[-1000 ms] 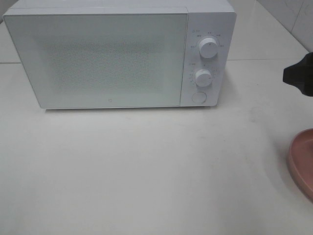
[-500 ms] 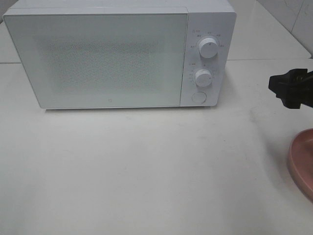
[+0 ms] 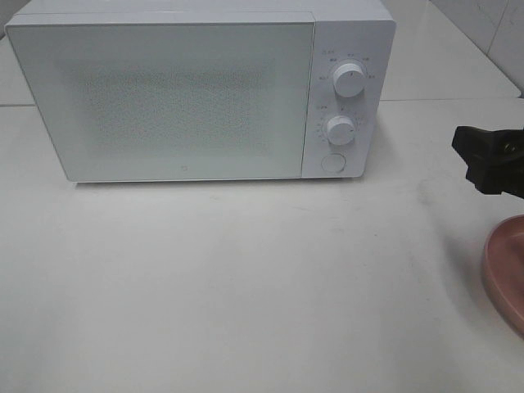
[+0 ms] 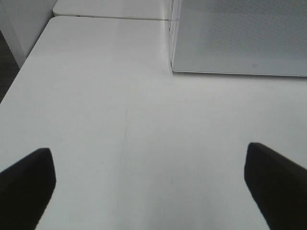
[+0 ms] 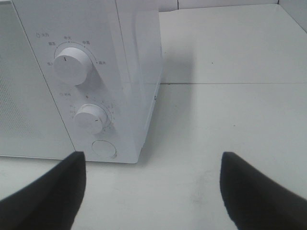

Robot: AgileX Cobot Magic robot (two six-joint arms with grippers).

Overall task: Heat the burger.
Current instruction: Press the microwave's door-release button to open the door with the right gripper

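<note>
The burger appears in none of the views. The nearest clue is a sliver of pink plate (image 3: 506, 270) cut off by the lower right edge of the overhead frame, and whether the burger sits on its hidden part cannot be told.

Just above that plate in the frame hovers the right gripper (image 3: 471, 155), fingers spread with nothing between them. Its wrist camera looks straight at the control panel of the white microwave (image 3: 196, 90). The oven door (image 3: 164, 98) is shut, so the likely next job is opening it. The round release button (image 3: 332, 162) lies to the gripper's left in the overhead frame, at about the same height, below the upper knob (image 3: 350, 82) and lower knob (image 3: 340, 129). The right arm is plainly the nearer to both button and plate.

The left gripper (image 4: 148, 187), out of the overhead frame, is spread wide and empty over the bare white table (image 3: 246, 286), facing the door's lower corner.

Small printed characters ring both knobs, and a tiny logo (image 3: 182, 172) sits low on the door; none is legible.
</note>
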